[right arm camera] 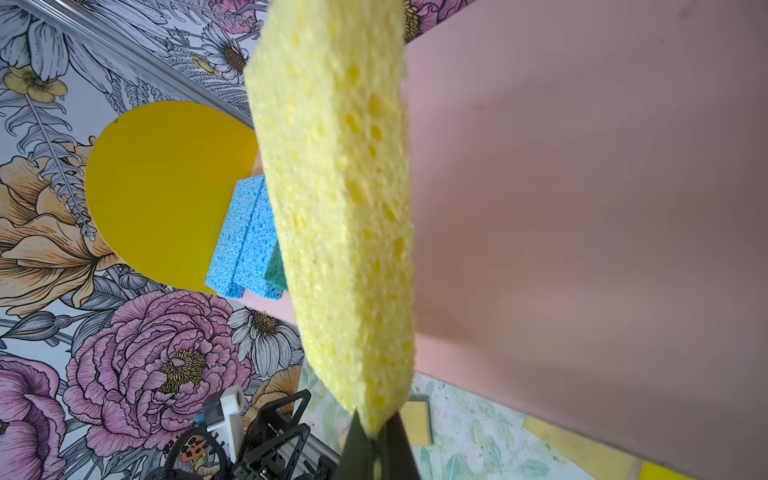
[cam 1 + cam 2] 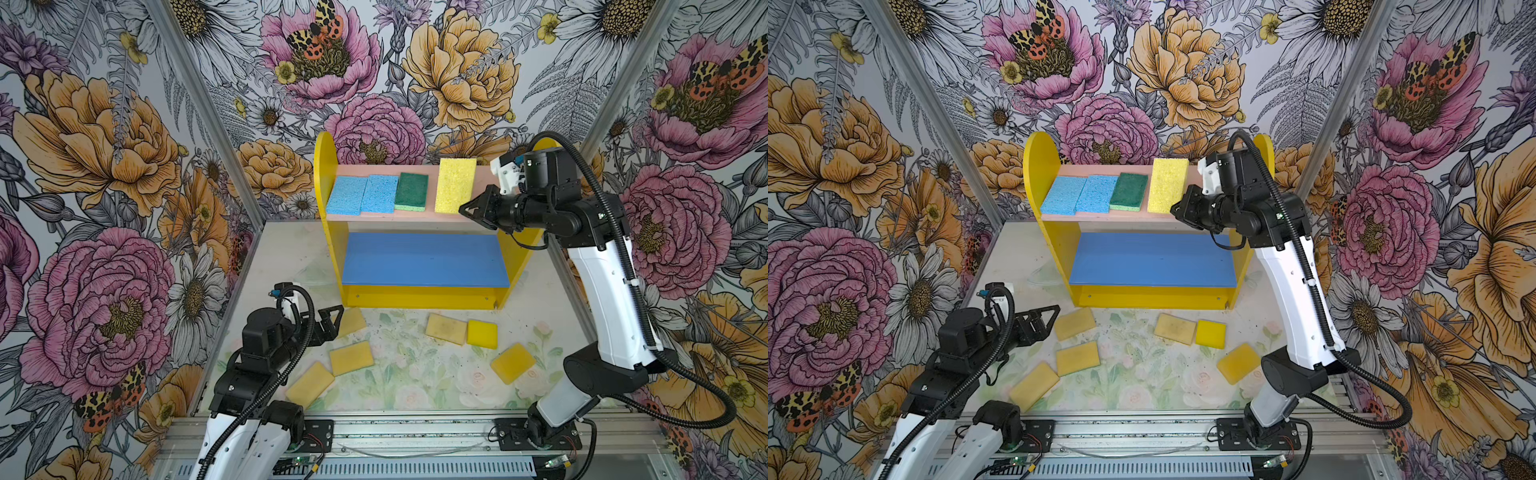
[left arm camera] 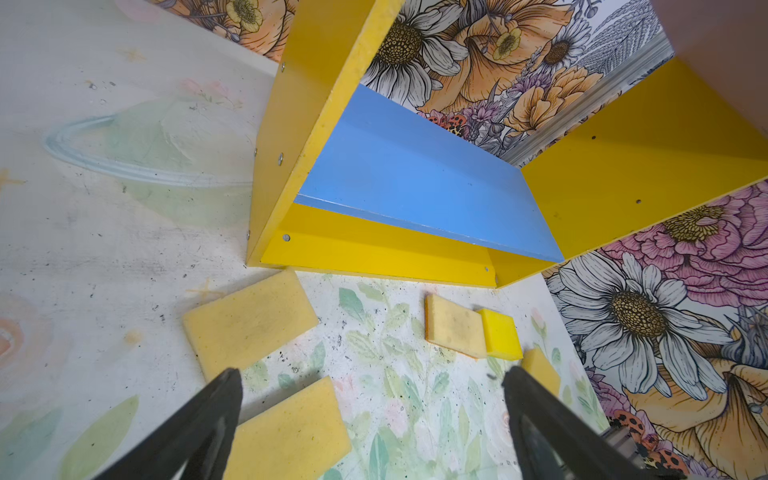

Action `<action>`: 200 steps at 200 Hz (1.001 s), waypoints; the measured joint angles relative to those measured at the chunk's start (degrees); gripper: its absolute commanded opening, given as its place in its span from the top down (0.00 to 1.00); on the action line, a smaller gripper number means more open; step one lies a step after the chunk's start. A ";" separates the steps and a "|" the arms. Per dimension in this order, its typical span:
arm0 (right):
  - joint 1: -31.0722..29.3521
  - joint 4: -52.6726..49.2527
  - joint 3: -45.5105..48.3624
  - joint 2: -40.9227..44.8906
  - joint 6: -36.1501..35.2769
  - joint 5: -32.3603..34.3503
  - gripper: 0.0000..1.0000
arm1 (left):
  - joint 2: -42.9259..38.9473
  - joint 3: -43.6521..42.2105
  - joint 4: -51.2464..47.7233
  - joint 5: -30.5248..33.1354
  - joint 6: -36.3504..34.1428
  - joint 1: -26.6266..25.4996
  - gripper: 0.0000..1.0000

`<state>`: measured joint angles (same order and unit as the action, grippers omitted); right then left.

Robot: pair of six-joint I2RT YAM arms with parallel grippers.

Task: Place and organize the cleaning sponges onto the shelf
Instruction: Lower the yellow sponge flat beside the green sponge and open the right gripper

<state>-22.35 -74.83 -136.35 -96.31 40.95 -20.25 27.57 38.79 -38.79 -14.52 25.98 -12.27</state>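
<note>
The shelf [image 2: 324, 166] stands at the back with a pink upper board [image 2: 482, 187] and a blue lower board [image 2: 424, 257]. Two light blue sponges [image 2: 346, 195] [image 2: 379, 193] and a dark green one [image 2: 411, 191] lie side by side on the pink board. My right gripper [image 2: 465, 210] [image 1: 376, 432] is shut on a corner of the porous pale yellow sponge [image 2: 454, 185] [image 1: 340, 208], holding it over the board's right part; contact cannot be told. My left gripper [image 2: 334, 321] [image 3: 372, 376] hangs open and holds nothing, well above the table.
On the table in front of the shelf lie more tan sponges [image 2: 351, 357] [image 2: 309, 384] [image 2: 445, 328] [image 2: 512, 362] and a small bright yellow one [image 2: 482, 333]. Flowered walls close in the sides and back. A metal rail [image 2: 415, 432] runs along the front.
</note>
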 measured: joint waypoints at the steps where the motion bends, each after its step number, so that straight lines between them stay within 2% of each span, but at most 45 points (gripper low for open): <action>1: 0.02 0.00 -0.02 -0.09 0.00 -0.04 1.00 | 0.00 0.00 0.00 -0.02 0.00 0.00 0.01; 47: 0.31 -1.84 -2.34 -3.17 0.11 -1.86 1.00 | 0.00 0.00 0.00 0.00 0.00 0.00 0.01; 61: 0.33 -2.14 -2.84 -3.37 0.13 -2.05 0.93 | 0.00 0.00 0.02 0.00 0.00 0.00 0.01; 84: 0.37 -2.47 -4.04 -3.80 0.09 -2.08 0.88 | 0.00 0.00 0.00 0.00 0.00 0.00 0.01; 110: 0.70 -2.58 -4.61 -3.96 0.26 -1.77 0.67 | 0.00 0.00 0.00 0.00 0.00 0.00 0.01; 135: 0.70 -2.62 -5.03 -4.00 0.24 -1.22 0.56 | 0.00 0.00 0.00 0.00 0.00 0.00 0.01; 200: 1.90 -2.75 -6.10 -4.33 -0.37 1.18 0.49 | 0.00 0.00 0.00 0.00 -0.02 0.00 0.01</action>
<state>-20.45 -77.58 -142.45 -100.64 40.58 -19.07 27.57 38.79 -38.79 -14.52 25.96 -12.27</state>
